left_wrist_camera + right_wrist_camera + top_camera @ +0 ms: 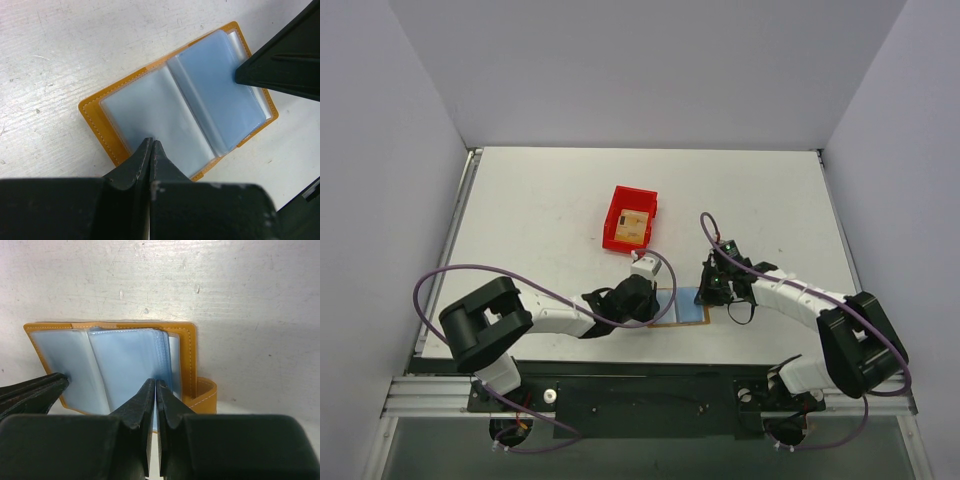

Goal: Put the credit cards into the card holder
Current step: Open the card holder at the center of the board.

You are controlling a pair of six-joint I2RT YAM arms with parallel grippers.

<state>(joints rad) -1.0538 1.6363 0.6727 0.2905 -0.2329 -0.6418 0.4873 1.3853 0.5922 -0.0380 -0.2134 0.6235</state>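
Card holder (682, 306): open, lower centre, between my grippers.
Left gripper (151, 150): jaws together, pinning left sleeve.
Right gripper (154, 390): jaws together on right sleeves, holding it open, I judge.
Credit card (633, 225): in red bin (617, 205), upper centre.

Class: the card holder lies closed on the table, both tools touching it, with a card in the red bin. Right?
Not closed: the card holder lies open, clear sleeves spread, as the left wrist view shows. The rest holds.
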